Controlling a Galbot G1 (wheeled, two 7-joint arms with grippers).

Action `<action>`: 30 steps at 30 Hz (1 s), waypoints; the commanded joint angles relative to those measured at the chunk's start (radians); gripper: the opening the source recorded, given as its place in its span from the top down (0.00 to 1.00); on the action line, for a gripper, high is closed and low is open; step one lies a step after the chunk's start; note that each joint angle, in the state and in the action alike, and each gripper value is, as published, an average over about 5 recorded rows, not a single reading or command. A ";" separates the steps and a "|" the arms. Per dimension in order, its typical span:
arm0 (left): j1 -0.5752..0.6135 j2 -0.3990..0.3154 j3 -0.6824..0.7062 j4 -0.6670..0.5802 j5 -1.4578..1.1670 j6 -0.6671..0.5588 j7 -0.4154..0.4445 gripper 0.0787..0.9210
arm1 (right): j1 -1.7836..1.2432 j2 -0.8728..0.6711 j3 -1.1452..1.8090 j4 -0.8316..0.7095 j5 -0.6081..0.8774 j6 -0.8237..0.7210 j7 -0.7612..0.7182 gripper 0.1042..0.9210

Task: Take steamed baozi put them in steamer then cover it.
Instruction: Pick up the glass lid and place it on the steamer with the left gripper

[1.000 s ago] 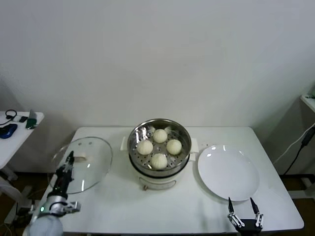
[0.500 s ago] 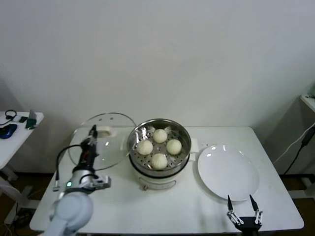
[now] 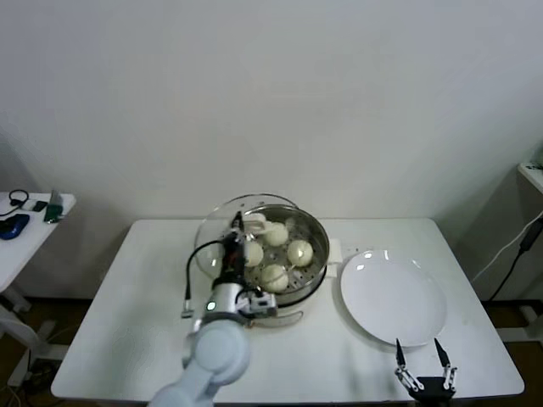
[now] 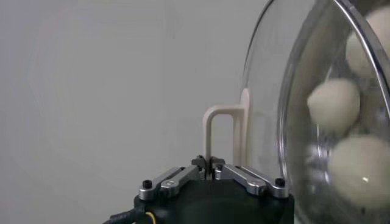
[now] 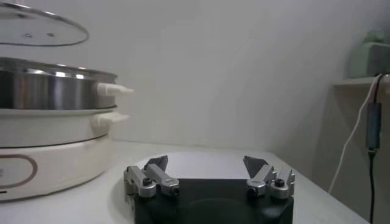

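Now cover [image 3: 246, 233] above steamer [image 3: 314, 254]

tabletop [image 3: 127, 322]: white, rectangular, in front of me | middle, toward its far edge: white cooker base [image 3: 276, 312] stands on it, carrying the steamer [image 3: 312, 259] | right half: flat white plate [image 3: 393, 298] lies just beside the base, apart from it | near right corner: my right claw [image 3: 422, 370] hangs spread at the edge
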 commanded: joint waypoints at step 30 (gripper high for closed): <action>-0.058 -0.145 0.077 0.248 0.161 0.025 -0.033 0.93 | -0.018 -0.008 0.009 -0.008 0.007 0.035 0.002 0.12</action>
